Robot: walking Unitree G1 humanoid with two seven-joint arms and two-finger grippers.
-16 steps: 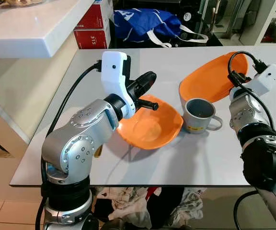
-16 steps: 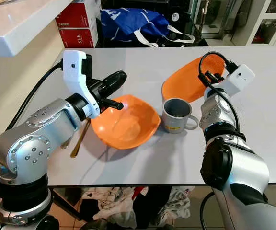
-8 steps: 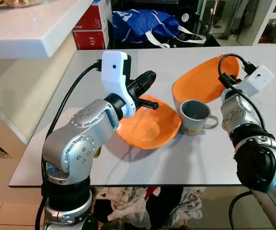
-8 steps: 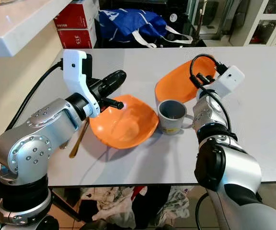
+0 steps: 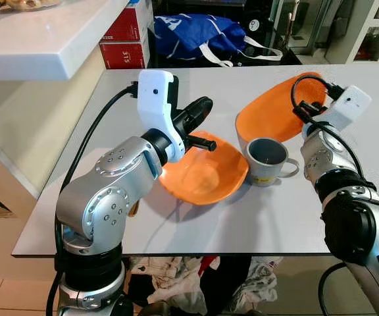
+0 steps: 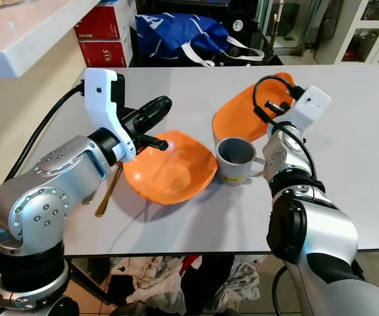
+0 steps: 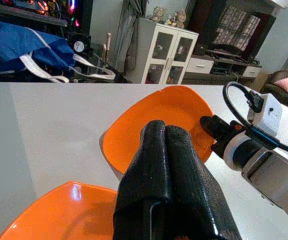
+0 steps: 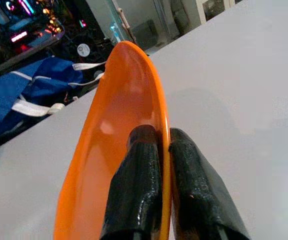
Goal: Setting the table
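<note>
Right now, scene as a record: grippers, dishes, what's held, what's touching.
left gripper: shut, empty, above near bowl's rim
right gripper: shut on far bowl's rim
near bowl: orange, flat on table
far bowl: orange, tilted up on edge, behind mug
mug: grey, upright, between the bowls, handle toward right arm
spoon: on table, left of near bowl
table: white
contact mug/bowls: cannot tell

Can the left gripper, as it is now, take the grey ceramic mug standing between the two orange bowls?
Probably not yet. The left gripper is shut over the near orange bowl; that bowl lies between it and the grey ceramic mug.
</note>
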